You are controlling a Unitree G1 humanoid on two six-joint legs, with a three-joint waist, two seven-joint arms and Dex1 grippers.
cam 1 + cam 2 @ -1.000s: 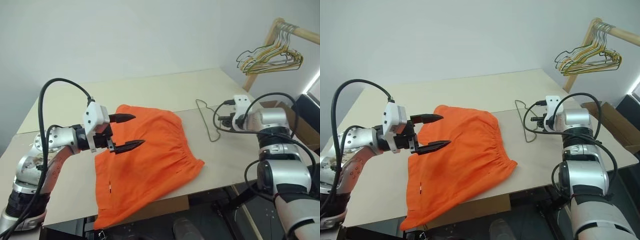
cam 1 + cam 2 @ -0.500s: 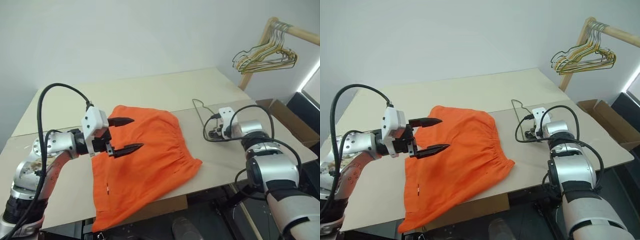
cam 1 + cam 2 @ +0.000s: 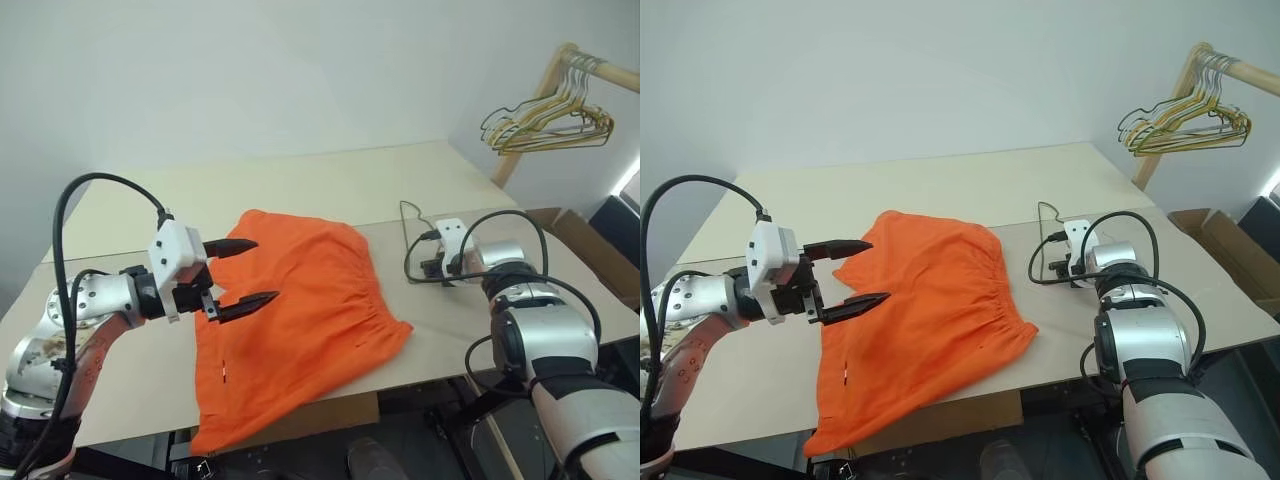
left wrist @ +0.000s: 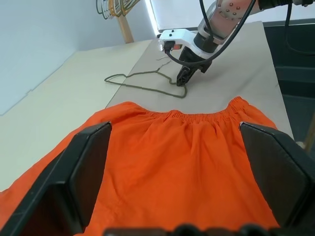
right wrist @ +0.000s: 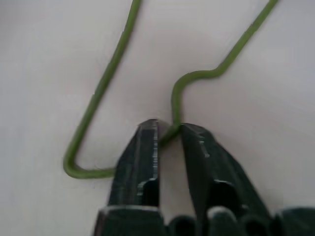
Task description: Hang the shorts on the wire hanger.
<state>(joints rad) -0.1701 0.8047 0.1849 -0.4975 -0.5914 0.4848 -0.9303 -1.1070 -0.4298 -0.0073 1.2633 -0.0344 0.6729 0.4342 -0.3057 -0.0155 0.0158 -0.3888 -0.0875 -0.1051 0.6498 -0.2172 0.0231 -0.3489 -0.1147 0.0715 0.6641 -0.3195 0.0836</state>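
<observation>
The orange shorts (image 3: 300, 320) lie flat on the table (image 3: 300, 180), one leg hanging over the near edge. My left gripper (image 3: 262, 270) hovers open just above their left side, with nothing between its fingers. The thin grey-green wire hanger (image 4: 142, 83) lies flat on the table to the right of the shorts' waistband. My right gripper (image 5: 169, 129) points down onto the table at the hanger's near end. Its fingertips (image 5: 150, 129) are closing on the wire hanger (image 5: 106, 78) beside a bend in the wire.
A wooden rail (image 3: 600, 68) at the far right carries a bunch of yellow, green and grey hangers (image 3: 545, 125). A cardboard box (image 3: 585, 240) sits beyond the table's right edge. Bare tabletop stretches behind the shorts and the hanger.
My right gripper has sunk onto the table and is closing on the hanger's wire. The left gripper has stayed open over the shorts. The camera view has shifted a little.
</observation>
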